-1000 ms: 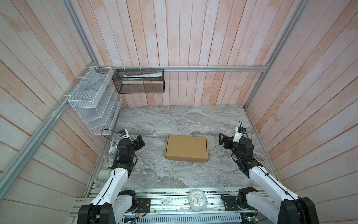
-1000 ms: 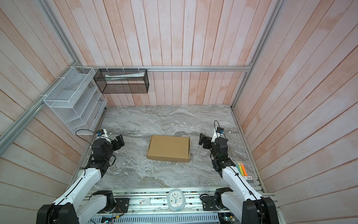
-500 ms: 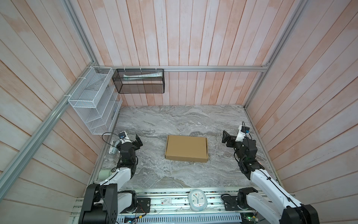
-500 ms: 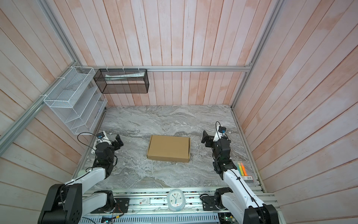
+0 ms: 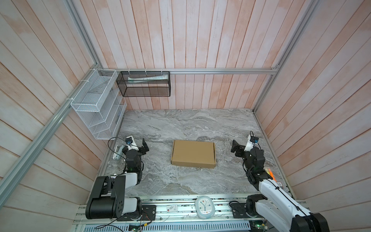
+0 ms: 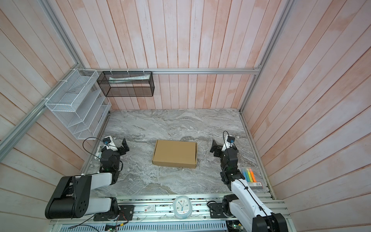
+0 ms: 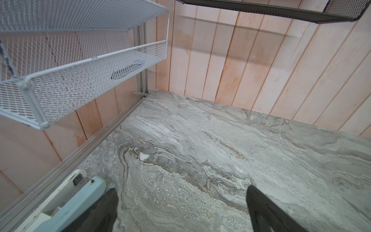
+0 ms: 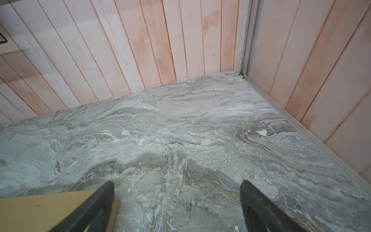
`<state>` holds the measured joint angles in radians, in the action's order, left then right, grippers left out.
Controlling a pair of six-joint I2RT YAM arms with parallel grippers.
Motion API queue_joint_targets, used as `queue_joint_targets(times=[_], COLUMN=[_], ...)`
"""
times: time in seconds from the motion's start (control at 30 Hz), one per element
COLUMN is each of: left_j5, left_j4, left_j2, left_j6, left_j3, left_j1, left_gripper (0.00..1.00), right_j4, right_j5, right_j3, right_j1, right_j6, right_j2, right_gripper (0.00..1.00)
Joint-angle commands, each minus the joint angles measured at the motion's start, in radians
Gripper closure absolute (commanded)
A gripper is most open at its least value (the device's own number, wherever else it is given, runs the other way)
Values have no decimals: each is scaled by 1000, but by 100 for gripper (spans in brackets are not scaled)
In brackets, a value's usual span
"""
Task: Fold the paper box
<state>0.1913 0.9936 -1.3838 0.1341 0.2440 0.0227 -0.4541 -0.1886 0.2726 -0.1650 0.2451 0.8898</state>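
Cardboard of the paper box (image 5: pixel 193 153) lay closed, flat, in the middle of the table (image 5: pixel 180 124) (apparently folded already), so the left gripper (image 5: pixel 145 147) and right gripper (image 5: pixel 234 147) hung released, empty, well apart either side.

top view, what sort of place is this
Probably a robot test cell, not a real room: plank walls on an aluminium frame, a marble-look tabletop, and a left arm and right arm bolted to the front rail.
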Motion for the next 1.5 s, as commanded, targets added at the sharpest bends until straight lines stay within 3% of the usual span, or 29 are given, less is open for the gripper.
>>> queue_joint_targets(times=[0.0, 0.33, 0.7, 1.47], left_j5=[-49, -121, -179, -158], left_j4=[87, 139, 136, 123], left_j2=[-31, -133, -152, -153], left_j6=[-30, -47, -80, -90], left_j3=[-6, 16, 28, 38], left_j1=[11, 17, 16, 5], left_gripper=[0, 0, 0, 0], right_j4=[-68, -118, -254, -589], right_j5=[-54, -81, -97, 8], right_j3=[-26, -31, -75, -30], right_j1=[11, 70, 139, 174], right_j6=[-15, -62, -120, -227], right_j2=[14, 60, 146, 460], right_gripper=[2, 2, 2, 2])
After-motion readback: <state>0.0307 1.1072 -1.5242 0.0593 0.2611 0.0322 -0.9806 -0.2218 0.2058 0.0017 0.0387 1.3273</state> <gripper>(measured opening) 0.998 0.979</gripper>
